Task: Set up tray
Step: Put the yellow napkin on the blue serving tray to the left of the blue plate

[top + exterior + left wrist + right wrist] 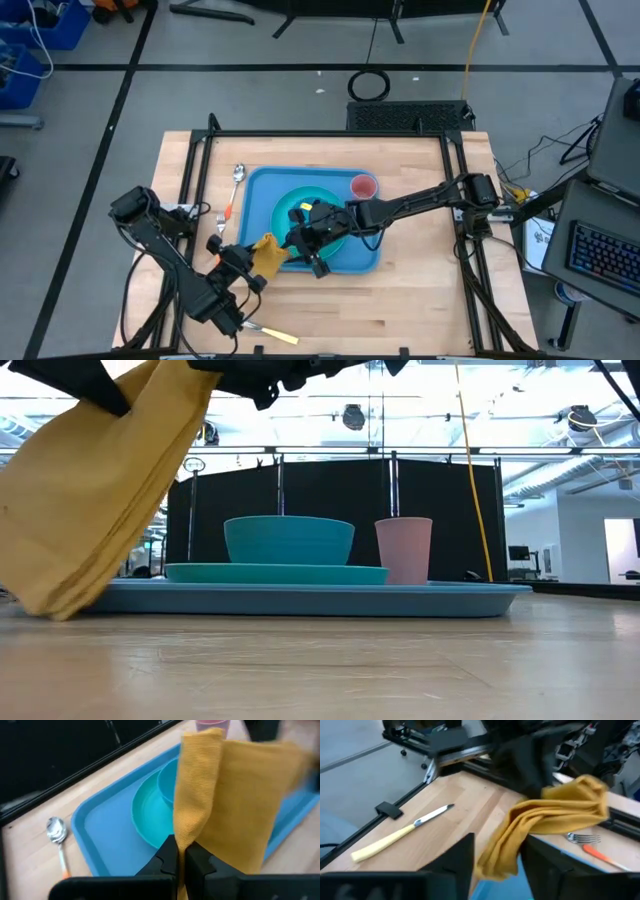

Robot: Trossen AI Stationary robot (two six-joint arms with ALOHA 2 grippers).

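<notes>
Tray [262,190]: blue plastic, rectangular, rounded corners, raised rim.

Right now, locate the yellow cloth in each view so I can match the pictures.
High view: yellow cloth at the blue tray's near-left corner, held by the left pincer.
Low view: cloth hangs at far left, in front of the tray.
Left wrist view: cloth fills the centre-right, pinched at its bottom edge.
Right wrist view: cloth centre-right, beyond the right pincer.
Shared landmark: the tray.

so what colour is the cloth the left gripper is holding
Mustard yellow; the cloth shows best in the left wrist view.
</notes>
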